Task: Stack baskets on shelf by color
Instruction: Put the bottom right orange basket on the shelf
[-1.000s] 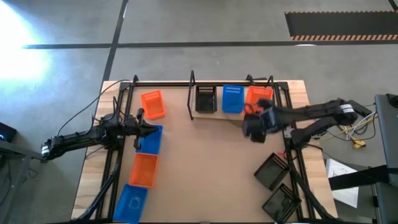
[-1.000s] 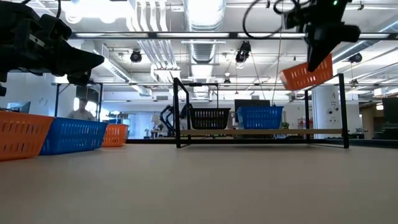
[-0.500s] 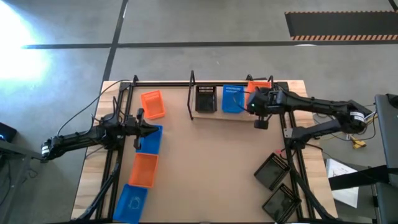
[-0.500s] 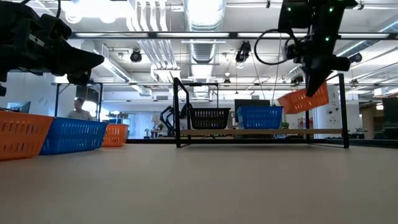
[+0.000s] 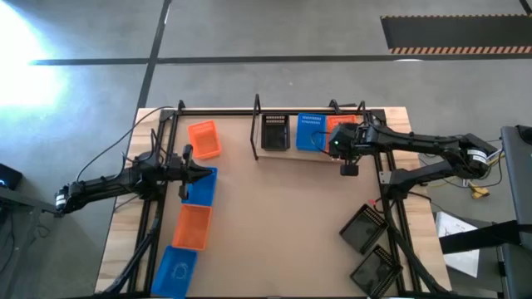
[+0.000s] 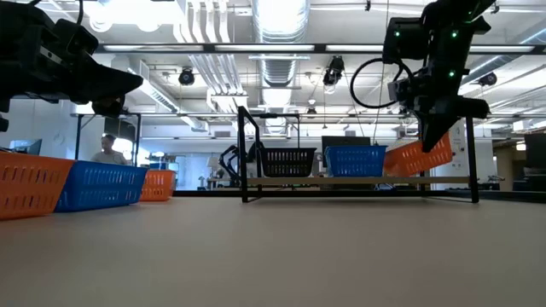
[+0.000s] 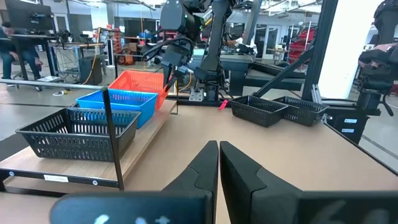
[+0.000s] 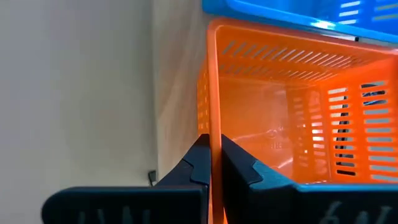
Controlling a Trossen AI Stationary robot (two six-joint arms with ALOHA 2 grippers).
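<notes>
1. The right gripper is at the shelf's right end, its fingers clamped on the near wall of an orange basket.
2. In the low view that basket is tilted, its low corner at the shelf board and the gripper over its higher side; whether it rests fully on the board cannot be told.
3. Seen from the right wrist, the thin orange wall runs between the two dark fingers, and a blue rim lies just beside the orange basket's far edge.
4. On the shelf, a black basket stands at the left, a blue basket in the middle, and the held orange one at the right, touching or just beside the blue.
5. The left gripper waits over the bench's left side, its fingers pressed together and empty.
6. Along the left side of the bench lie a second orange basket, a blue one under the left gripper, a third orange, and another blue near the front edge.
7. Two spare black baskets lie at the bench's right front corner, just beside each other.
8. A person shows far behind the bench in the low view.
</notes>
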